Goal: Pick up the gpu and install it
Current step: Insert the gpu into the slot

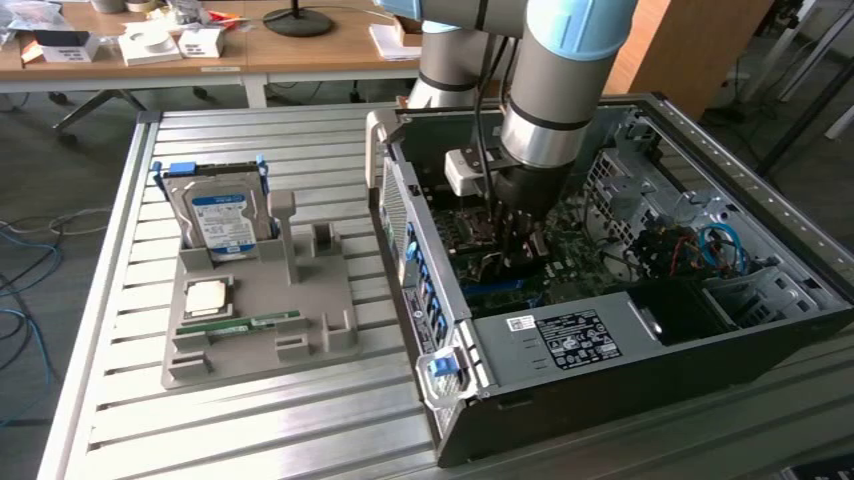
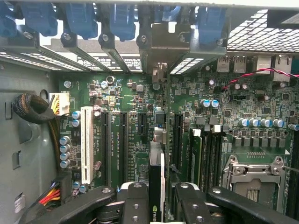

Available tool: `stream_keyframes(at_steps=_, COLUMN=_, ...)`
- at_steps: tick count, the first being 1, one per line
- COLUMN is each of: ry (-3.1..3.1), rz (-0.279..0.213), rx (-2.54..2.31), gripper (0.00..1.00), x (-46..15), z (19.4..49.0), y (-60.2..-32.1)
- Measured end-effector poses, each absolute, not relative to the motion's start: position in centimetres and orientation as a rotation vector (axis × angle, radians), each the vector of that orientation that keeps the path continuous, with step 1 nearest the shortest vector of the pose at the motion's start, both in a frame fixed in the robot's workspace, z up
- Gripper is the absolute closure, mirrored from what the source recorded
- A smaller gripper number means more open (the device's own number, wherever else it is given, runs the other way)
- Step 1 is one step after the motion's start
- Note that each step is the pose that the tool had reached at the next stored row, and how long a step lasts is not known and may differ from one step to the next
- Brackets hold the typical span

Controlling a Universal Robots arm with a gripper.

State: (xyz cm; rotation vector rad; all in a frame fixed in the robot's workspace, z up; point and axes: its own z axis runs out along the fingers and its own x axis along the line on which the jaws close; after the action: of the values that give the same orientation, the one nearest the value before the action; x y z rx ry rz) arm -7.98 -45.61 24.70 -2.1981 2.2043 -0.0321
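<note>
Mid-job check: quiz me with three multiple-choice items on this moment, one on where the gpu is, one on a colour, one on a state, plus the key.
1. Where is the gpu?
A. Lying on the slatted table.
B. Between the gripper's fingers, above the motherboard.
C. On the wooden desk.

2. What colour is the label on the hard drive standing in the holder?
A. Red.
B. Blue.
C. Yellow.

3. What state is the case's side in?
A. Open.
B. Closed by a panel.
C. Taped over.

Key: 1 B, the card sits edge-on between the black fingers; 2 B, the label is blue and white; 3 A, the arm reaches in through it.
</note>
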Motion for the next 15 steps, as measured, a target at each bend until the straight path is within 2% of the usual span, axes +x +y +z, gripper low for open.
stream_keyframes(at_steps=15, ry=2.205, rz=-0.03, rx=-2.198, gripper=0.74, x=-7.97, z=24.95, y=-45.61)
